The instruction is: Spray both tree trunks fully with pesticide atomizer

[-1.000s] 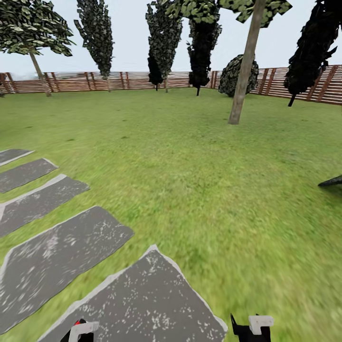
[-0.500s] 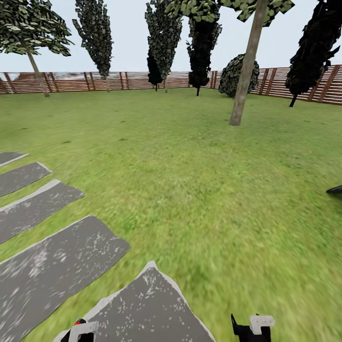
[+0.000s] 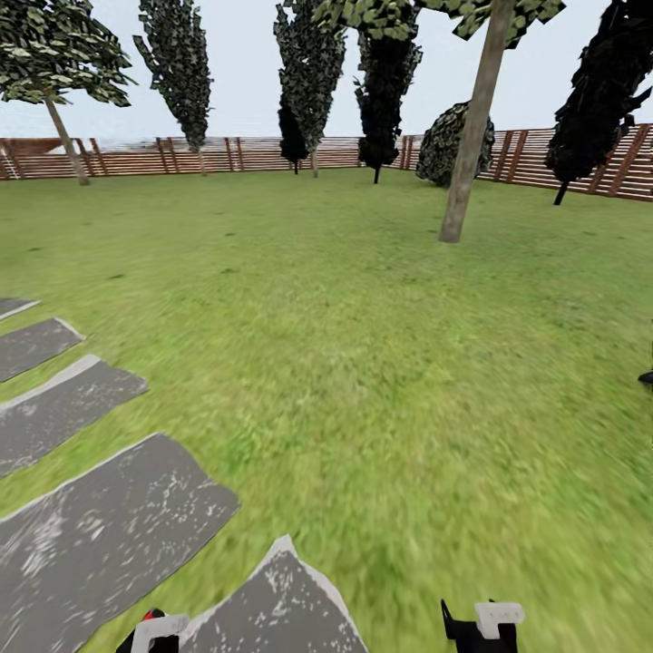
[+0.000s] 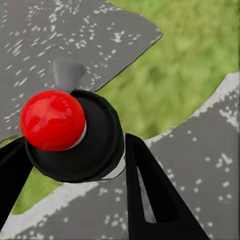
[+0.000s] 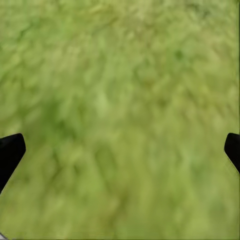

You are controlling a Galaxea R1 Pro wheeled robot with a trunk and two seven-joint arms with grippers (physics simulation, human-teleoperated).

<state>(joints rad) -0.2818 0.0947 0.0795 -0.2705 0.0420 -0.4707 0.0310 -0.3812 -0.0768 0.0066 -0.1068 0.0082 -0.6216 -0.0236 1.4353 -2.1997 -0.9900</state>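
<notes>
Between our left hand's [image 4: 75,165] dark fingers [image 4: 150,195] sits the pesticide atomizer [image 4: 75,135], clenched fast, its red knob toward the wrist camera, above the stone slabs of the floor [image 4: 200,150]. Our right hand [image 5: 120,150] hangs released over grass, grasping nothing. From the head, the nearest tree trunk [image 3: 472,136] stands well ahead and to our right, upright, across open lawn, so the spraying arm is the farther one. We read no label or writing
</notes>
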